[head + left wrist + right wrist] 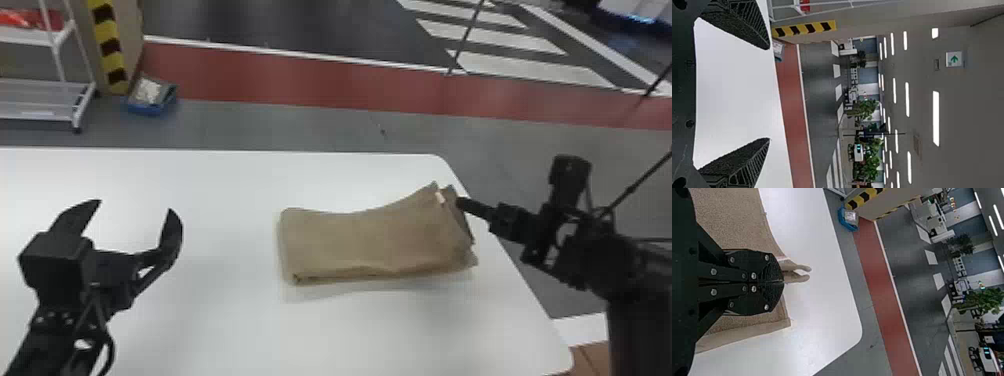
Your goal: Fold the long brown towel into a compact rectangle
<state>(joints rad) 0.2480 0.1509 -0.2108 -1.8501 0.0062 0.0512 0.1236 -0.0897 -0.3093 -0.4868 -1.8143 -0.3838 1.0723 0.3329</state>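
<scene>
Our right end effector (460, 202) pinches the brown towel (367, 240) near the right edge of the surface (225, 325), our left end effector (135, 205) gapes empty, and, with layers already made, we judge another fold remains.

The left gripper (134, 209) is well apart from the towel (370, 240), to its left, fingers spread wide and pointing forward; its black arm comes in from the bottom left, its wrist nearer the robot than its fingertips; the right gripper (461, 204) is at the towel's right end, near the far corner, its fingers closed together on the cloth; its black arm stands right of the towel, the wrist turned inward toward it.
</scene>
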